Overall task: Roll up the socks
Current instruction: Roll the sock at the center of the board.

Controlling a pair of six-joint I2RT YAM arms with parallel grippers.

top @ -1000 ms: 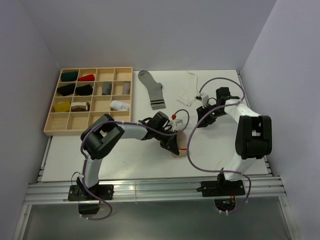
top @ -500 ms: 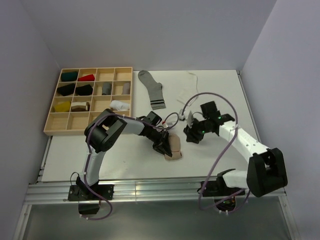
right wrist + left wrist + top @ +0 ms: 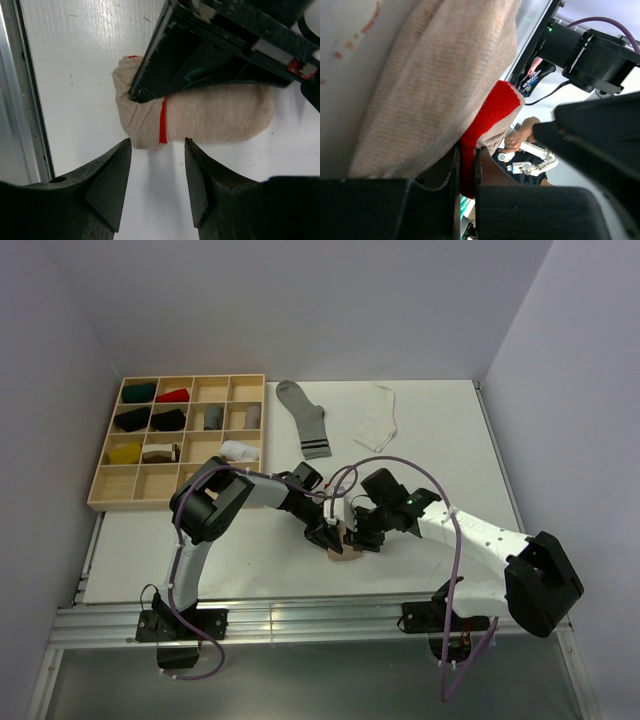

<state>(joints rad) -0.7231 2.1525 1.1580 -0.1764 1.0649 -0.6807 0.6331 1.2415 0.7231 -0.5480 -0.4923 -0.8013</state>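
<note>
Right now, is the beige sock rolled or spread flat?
Spread mostly flat: the beige sock lies with just one end folded over, its red edge pinched by the left gripper.

The beige sock (image 3: 215, 115) is soft woven cloth; the table (image 3: 75, 75) is smooth, a bit shiny; the tray (image 3: 116, 483) is dull wood.

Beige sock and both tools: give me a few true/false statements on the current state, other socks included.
1. The left tool pinches the beige sock at its red edge. True.
2. The right tool is shut on the beige sock. False: it is open, gripping nothing.
3. The grey striped sock lies flat on the table. True.
4. The white sock is rolled up. False: it lies flat, right of the grey one.
</note>
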